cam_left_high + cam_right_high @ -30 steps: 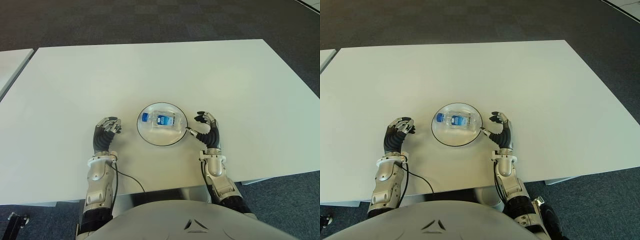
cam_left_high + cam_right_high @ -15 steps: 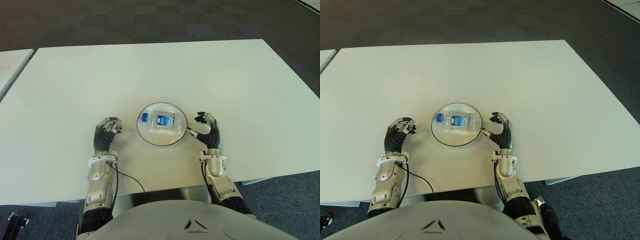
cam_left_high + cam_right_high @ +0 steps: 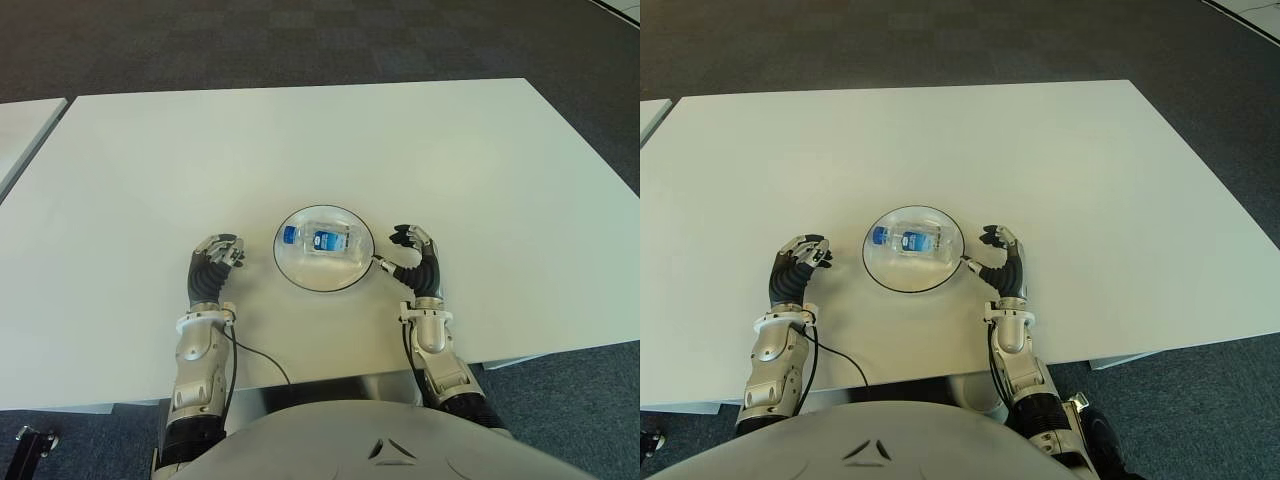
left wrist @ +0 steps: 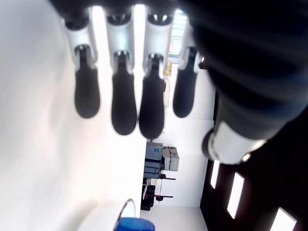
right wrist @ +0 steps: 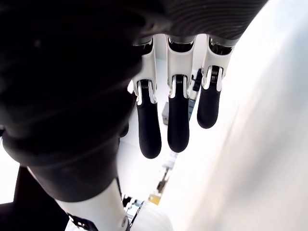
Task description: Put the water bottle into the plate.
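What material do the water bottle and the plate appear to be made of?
The water bottle looks like clear plastic: the plate shows through its body, with a blue cap and a blue label. The plate looks like glossy white ceramic or melamine with a dark rim; which one cannot be told. Both hands are empty.

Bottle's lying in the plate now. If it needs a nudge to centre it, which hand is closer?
Right. The right hand shows beside the plate rim, thumb nearly touching it; the left hand sits farther off. Both hold nothing. The water bottle already looks centred.
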